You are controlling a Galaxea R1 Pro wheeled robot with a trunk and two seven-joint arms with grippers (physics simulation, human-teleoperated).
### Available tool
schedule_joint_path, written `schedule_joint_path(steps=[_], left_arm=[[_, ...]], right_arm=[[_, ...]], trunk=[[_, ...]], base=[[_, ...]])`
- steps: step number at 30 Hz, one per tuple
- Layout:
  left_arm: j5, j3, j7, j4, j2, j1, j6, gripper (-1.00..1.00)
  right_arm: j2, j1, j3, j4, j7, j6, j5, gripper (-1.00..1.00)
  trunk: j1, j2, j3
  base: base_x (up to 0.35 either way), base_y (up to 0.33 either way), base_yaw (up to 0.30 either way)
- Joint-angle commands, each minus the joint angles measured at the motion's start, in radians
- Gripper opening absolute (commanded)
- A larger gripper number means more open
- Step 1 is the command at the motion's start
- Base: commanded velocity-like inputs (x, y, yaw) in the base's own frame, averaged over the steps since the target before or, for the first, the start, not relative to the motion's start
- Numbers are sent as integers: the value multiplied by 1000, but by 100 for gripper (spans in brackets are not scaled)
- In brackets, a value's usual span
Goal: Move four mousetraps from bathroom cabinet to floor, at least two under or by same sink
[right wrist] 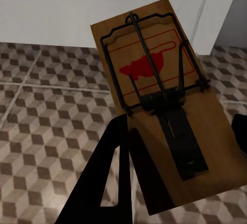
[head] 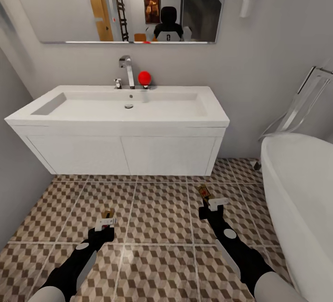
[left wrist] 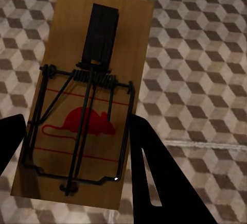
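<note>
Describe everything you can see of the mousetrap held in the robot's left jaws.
The mousetrap is a flat rectangular board of tan wood. It carries a dark wire frame with a coiled spring across the middle, a black plate toward one end and a red mouse outline printed over thin red lines. The left gripper clamps it by its long edges, holding it above the cube-patterned floor in front of the sink.

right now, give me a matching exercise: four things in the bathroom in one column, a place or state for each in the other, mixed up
Things:
1. left hand
2. red ball
3. bathtub
4. tap

Places or states:
A. at the right edge of the head view
B. shut on a mousetrap over the floor
C. on the sink rim, right of the tap
D. behind the basin, under the mirror

Pairs: 1-B, 2-C, 3-A, 4-D
</note>
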Motion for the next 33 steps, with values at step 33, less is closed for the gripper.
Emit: schedule_joint_path(steps=[33], left_arm=[[10, -4, -5, -57, -8, 0, 11, -100]], right_arm=[[-3, -1, 8, -1, -6, -11, -4, -100]], trunk=[[80, -148, -110]], base=[[0, 0, 0]])
